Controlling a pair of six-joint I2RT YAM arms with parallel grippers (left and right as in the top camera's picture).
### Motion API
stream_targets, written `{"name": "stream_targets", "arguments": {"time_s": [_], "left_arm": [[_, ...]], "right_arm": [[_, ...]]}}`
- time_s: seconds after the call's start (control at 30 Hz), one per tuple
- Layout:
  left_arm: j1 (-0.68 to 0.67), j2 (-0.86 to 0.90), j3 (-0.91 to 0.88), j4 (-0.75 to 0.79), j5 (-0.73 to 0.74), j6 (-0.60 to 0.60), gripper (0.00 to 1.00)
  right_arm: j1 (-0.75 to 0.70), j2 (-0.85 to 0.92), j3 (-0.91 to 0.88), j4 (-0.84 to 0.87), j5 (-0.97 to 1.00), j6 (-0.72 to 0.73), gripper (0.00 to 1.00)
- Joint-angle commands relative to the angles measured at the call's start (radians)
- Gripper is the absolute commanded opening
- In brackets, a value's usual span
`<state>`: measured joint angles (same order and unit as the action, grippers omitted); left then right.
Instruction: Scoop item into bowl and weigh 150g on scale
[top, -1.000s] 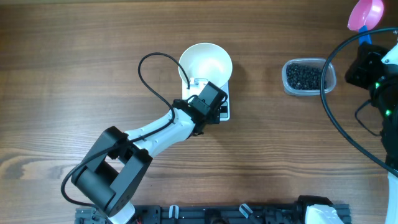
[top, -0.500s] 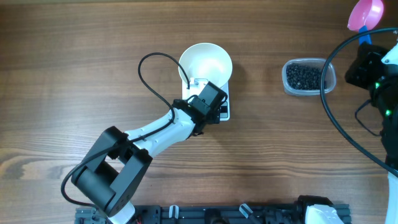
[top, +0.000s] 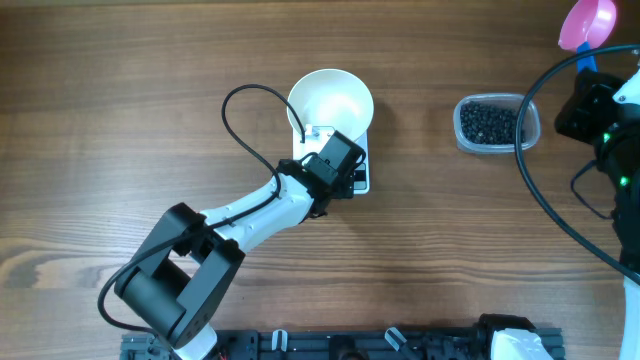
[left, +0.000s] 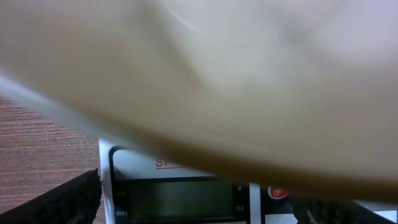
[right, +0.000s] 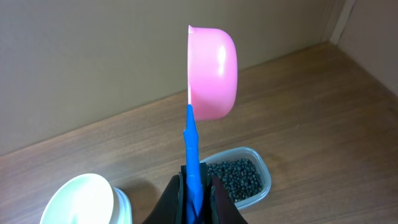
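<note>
Overhead view: you have a wooden table (top: 120, 100) with the weighing spot near its middle and the supply off to the right.
White bowl (top: 330, 100): it sits on the scale (top: 363, 172). Its inside is bare and glossy, with not one bead in it.
Black beads (top: 490, 122): all the ones you can see lie in the clear plastic tub (top: 532, 128), well apart from the bowl on its right.
Left gripper (top: 338, 152): it hovers at the scale's front edge, just beside the bowl. Your left wrist view shows its fingers (left: 62, 199) spread wide at the two lower corners, grasping nothing (the bowl's underside fills the top of that view as a pale blur).
Scale display (left: 180, 199): a grey panel with no digits you can read, so you cannot confirm a zeroed reading from here.
Right gripper (right: 194, 198): it is clenched on the blue handle of the pink scoop (right: 211, 74), which is held high at the table's far right, beyond the tub. The cup is turned on edge and no beads show in it.
Done so far: the bowl is on the scale and the scoop is in hand.
Left to do: every scoop from the tub, each tip into the bowl, and the fine trimming up to 150 g.
Progress: early, by my reading; setup looks finished but no material has been moved.
Likely next need: check that the scale reads zero with the bowl on it, then bring the scoop down into the tub.
</note>
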<state>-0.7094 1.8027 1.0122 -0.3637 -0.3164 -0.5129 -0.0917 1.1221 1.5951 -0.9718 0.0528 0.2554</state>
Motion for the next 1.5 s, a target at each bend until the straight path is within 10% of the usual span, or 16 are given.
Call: {"name": "stream_targets", "arguments": {"time_s": [0.0, 1.47], "left_arm": [[0.007, -0.039, 0.013, 0.002, 0.005, 0.009, 1.0], [0.023, -0.019, 0.013, -0.018, 0.019, 0.038, 1.0]], "right_arm": [[-0.004, 0.001, 0.023, -0.002, -0.009, -0.019, 0.04], [-0.004, 0.001, 0.023, -0.005, -0.008, -0.02, 0.04]]}}
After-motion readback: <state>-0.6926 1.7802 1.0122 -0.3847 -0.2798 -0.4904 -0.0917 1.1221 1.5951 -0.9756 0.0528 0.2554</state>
